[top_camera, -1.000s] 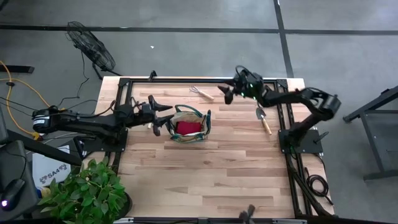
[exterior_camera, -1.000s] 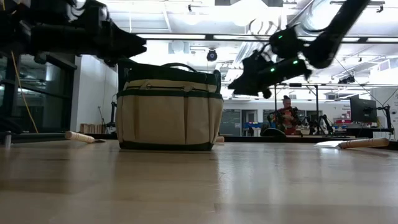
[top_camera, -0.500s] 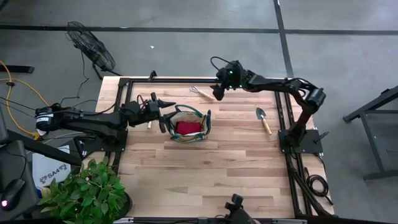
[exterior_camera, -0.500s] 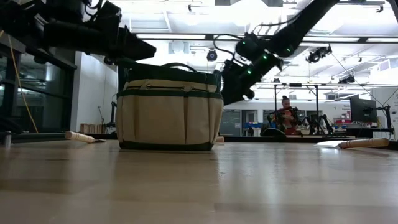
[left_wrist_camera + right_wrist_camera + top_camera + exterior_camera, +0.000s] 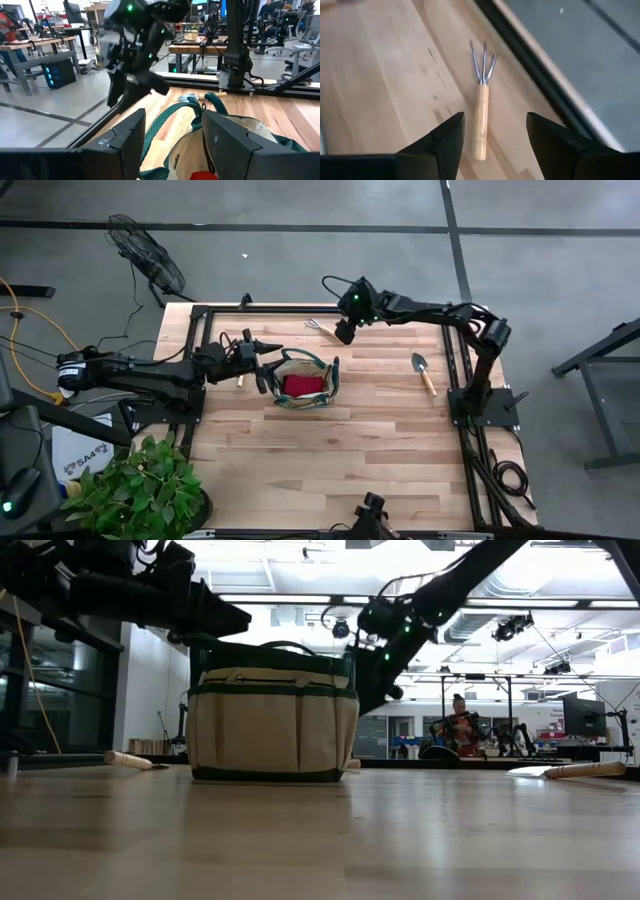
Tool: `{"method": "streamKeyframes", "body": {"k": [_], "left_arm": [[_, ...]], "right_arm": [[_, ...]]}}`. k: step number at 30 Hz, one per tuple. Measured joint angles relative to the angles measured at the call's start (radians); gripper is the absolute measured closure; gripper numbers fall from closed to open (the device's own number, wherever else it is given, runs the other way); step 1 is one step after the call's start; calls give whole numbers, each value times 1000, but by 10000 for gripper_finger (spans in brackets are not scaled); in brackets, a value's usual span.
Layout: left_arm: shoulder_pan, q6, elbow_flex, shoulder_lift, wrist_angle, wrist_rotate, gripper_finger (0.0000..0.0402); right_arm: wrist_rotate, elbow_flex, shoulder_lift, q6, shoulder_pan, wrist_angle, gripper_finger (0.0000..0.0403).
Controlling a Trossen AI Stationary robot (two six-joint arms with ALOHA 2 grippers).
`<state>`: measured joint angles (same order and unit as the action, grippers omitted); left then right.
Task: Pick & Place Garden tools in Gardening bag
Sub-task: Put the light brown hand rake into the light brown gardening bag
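Observation:
The beige gardening bag (image 5: 303, 378) with green trim stands upright on the table's far-left part, with the red glove (image 5: 302, 386) inside. My left gripper (image 5: 268, 365) is open just above the bag's left rim, with a green loop handle (image 5: 165, 125) showing between its fingers. My right gripper (image 5: 343, 332) is open above the wire-tined rake (image 5: 481, 102), which lies flat near the far edge. A trowel (image 5: 424, 372) lies flat at the right. A pale wooden handle (image 5: 128, 759) lies left of the bag. The pruning shears are out of view.
A black frame rail (image 5: 300, 308) runs along the table's far edge, close behind the rake. A potted plant (image 5: 140, 485) stands at the near left corner. Bare wood (image 5: 340, 460) fills the table's near half.
My right gripper has swung from above the table's right part toward the left and far edge. It now hangs over the rake, still open. My left gripper has crept a little toward the bag. The bag and tools have kept still.

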<state>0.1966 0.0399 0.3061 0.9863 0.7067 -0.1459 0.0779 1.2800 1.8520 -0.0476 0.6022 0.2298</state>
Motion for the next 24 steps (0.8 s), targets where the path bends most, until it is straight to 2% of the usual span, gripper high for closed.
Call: {"method": "streamKeyframes", "body": {"k": [10, 24], "left_arm": [[0, -23, 0, 0, 0, -1, 210], [0, -23, 0, 0, -1, -6, 210]], "right_arm": [[6, 0, 146, 44, 0, -26, 198], [-7, 0, 175, 46, 2, -48, 198]]}}
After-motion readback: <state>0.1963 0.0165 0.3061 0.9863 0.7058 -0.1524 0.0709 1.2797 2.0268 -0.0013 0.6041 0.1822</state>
